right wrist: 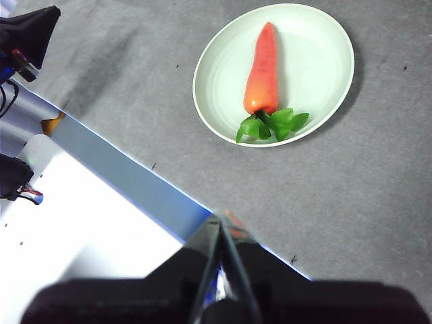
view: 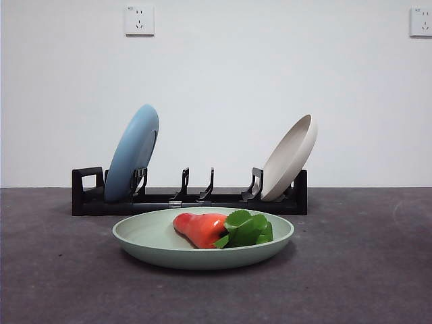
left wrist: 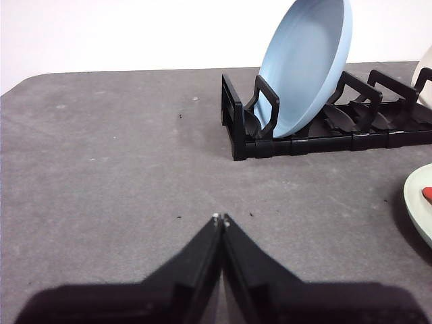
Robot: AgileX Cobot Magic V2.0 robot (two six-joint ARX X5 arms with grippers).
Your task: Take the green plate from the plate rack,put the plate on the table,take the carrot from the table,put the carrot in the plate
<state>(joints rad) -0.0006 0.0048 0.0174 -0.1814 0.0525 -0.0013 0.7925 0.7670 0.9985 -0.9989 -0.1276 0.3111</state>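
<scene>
The green plate (view: 148,236) lies flat on the table (view: 364,270) in front of the plate rack (view: 88,192). The carrot (view: 199,228) lies in the plate, its green leaves (view: 246,228) to the right. The right wrist view shows the plate (right wrist: 317,74) and carrot (right wrist: 263,67) from above. My right gripper (right wrist: 221,221) is shut and empty, high above the table's front edge. My left gripper (left wrist: 221,219) is shut and empty, low over the table away from the rack (left wrist: 236,128). The plate's rim (left wrist: 420,202) shows in the left wrist view. Neither arm shows in the front view.
A light blue plate (view: 131,152) leans in the rack's left slot and a cream-beige plate (view: 290,156) leans in its right slot. The blue plate (left wrist: 307,64) shows in the left wrist view. A white surface (right wrist: 81,236) lies beyond the table edge.
</scene>
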